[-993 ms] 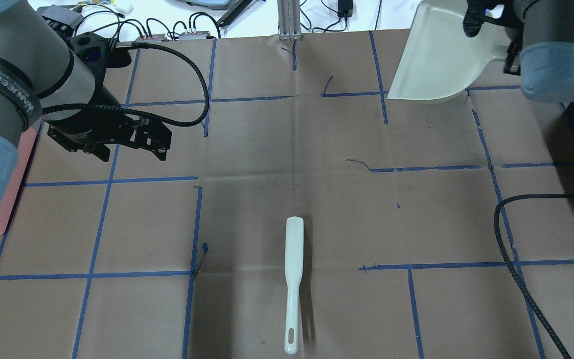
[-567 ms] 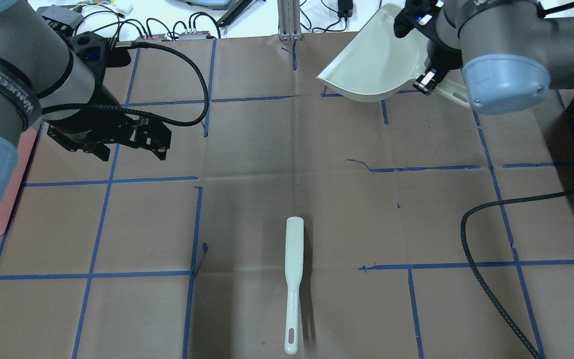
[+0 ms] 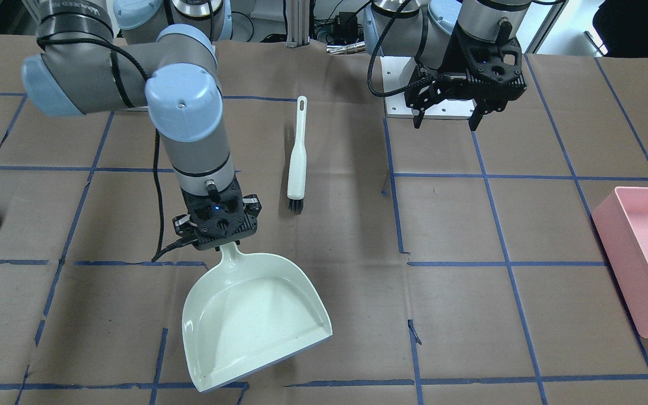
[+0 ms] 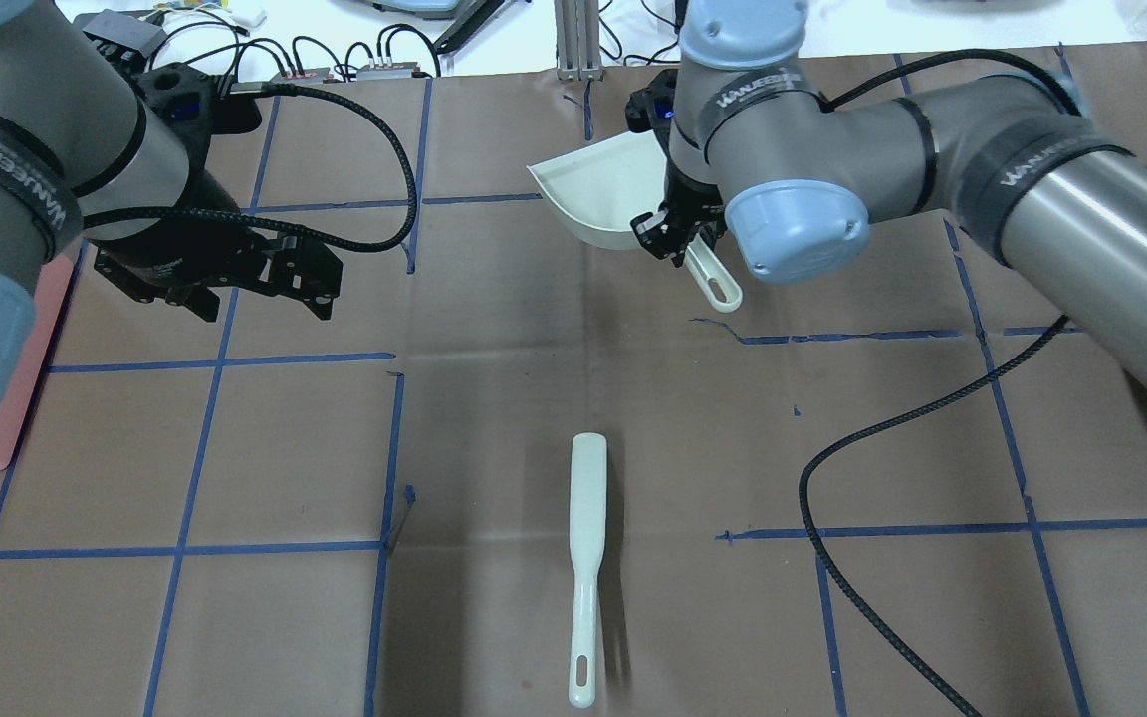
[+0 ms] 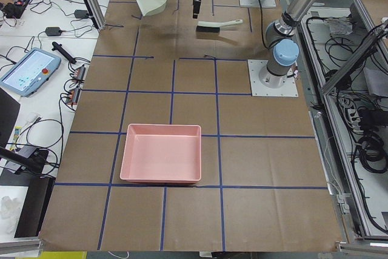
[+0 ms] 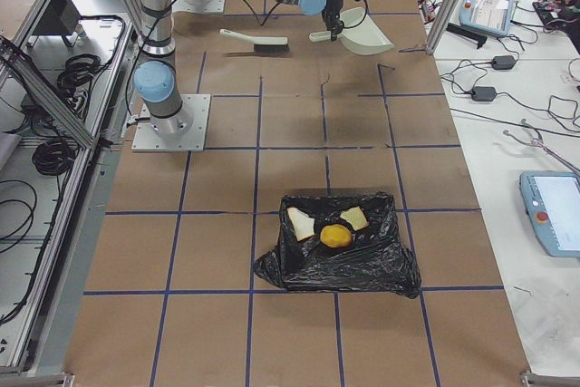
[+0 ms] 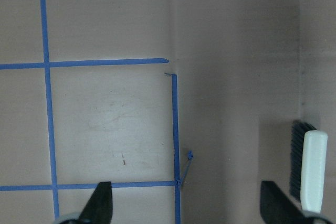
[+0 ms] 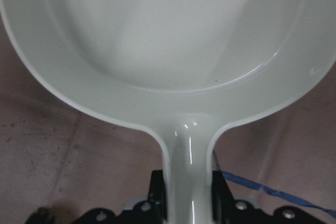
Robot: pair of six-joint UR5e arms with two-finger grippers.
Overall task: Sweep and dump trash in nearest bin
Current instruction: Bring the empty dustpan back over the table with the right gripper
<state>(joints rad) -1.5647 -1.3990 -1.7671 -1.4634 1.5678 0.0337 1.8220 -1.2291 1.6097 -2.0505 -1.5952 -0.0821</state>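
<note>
Right gripper [image 3: 220, 242]: clamped on the dustpan's handle [image 8: 190, 177]. In the right wrist view its 2 fingers [image 8: 156, 192] press the handle from both sides.
Left gripper [image 3: 448, 117]: its 2 fingers stand wide apart and hold nothing. It hangs above the counter [image 3: 470, 225] on the left-arm side of the brush, and its wrist view catches the brush's bristle end at one edge.
Brush [image 3: 297, 163]: white, lying flat on the counter and free of both grippers. The dark bristles [image 3: 296, 205] point away from the robot and the hang-hole end points toward it.
Dustpan [image 3: 251, 315]: pale green and empty. It is past the brush's bristle end, farther from the robot and off to the right-arm side, with its open mouth turned away from the brush. I cannot tell whether its lip touches the counter.
Trash [image 6: 331, 228]: 3 scraps lie inside the black-bagged bin [image 6: 381, 265]: a yellow ball [image 6: 336, 237], a white bread slice [image 6: 300, 222] and a speckled bread chunk [image 6: 354, 217].
Black-bagged bin: well apart from the brush, toward the counter's right-arm end.
Pink bin [image 5: 160, 177]: well apart from the brush, toward the counter's left-arm end; nothing shows inside it.
Blue tape lines [image 4: 285, 357]: a grid across the brown counter all around the brush.
</note>
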